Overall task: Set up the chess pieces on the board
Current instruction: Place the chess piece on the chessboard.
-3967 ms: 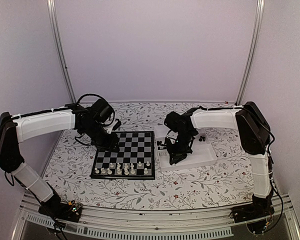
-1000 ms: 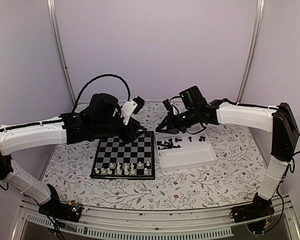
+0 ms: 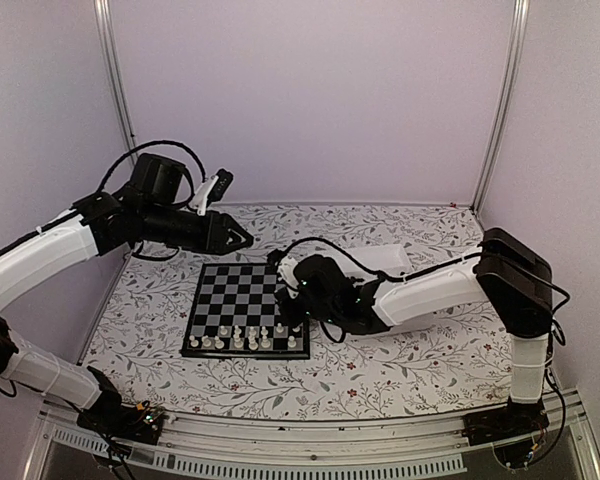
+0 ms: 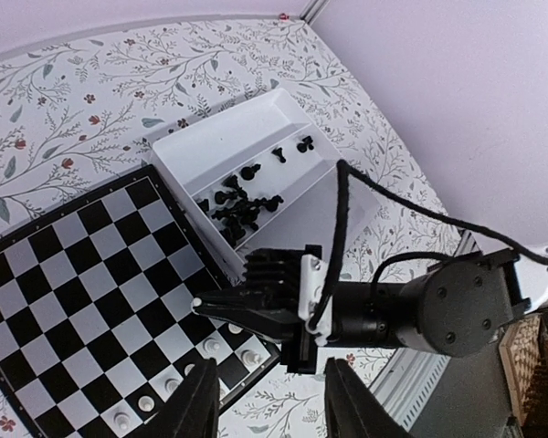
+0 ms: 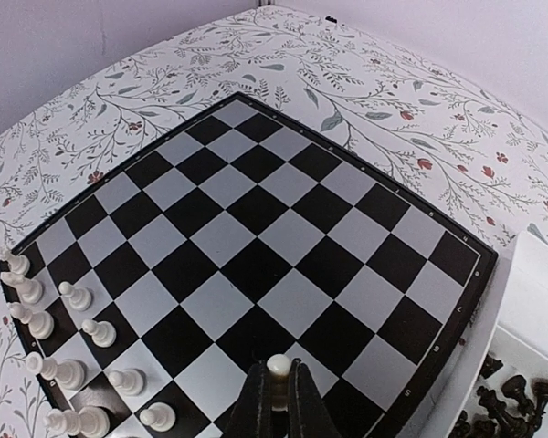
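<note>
1. Pinched tight in the right gripper [image 5: 277, 379]: one white pawn [image 5: 278, 366], just above the board [image 5: 256, 210].
2. Left of that gripper, standing in rows: other white pieces [image 5: 68, 371].
3. Right of it, heaped in the white tray [image 4: 247, 137]: black pieces [image 4: 233, 208].
4. Left gripper [image 4: 269, 401] half spread, holding nothing, board and tray far beneath it.
</note>
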### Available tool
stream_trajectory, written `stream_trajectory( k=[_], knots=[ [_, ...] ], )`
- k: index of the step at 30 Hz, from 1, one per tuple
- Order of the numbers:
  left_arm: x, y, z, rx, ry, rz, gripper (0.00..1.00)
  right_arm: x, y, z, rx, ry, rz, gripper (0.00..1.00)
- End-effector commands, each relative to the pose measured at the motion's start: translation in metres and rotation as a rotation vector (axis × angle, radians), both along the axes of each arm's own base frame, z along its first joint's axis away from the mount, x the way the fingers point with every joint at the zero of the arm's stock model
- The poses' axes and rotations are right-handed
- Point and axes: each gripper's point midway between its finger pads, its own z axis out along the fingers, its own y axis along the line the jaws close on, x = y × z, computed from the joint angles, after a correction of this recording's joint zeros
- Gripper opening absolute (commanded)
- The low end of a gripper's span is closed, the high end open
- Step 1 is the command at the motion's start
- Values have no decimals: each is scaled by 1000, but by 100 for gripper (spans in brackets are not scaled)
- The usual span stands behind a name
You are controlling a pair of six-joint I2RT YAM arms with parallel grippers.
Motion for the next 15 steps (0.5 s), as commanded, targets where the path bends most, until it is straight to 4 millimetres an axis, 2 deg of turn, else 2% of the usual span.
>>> stream_trajectory(
  k=[1,5,11,15],
  knots=[
    [-7,11,12,8,9,6,42,16,18,-1,46,-91,-35,3],
    [-14,18,12,16,6,8,42,17,31,-26,41,-47,-20,3],
    [-24,26,11,8,11,19,42,15,31,-49,40,14,-41,4],
    [-29,30,9,1,15,27,42,12,31,-54,30,36,-36,14]
  ],
)
